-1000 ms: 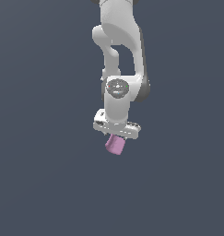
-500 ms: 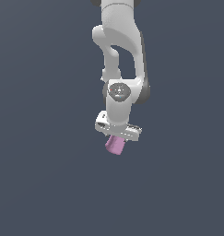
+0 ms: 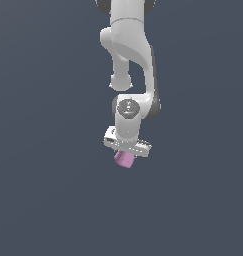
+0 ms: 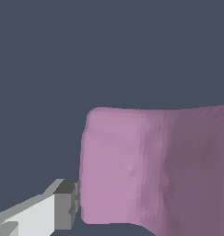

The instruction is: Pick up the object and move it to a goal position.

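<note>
Plain dark grey-blue background fills both views, with no surface visible beneath the arm. At the arm's tip the white end effector [image 3: 126, 152] is open around the pink-lilac object [image 3: 124, 158], which protrudes directly below it. In the wrist view, one grey-tipped finger [image 4: 62, 205] presses against the object's [image 4: 150, 170] side.

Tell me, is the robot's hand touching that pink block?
Touching. In the wrist view, a finger of the hand presses flush against the pink block.
</note>
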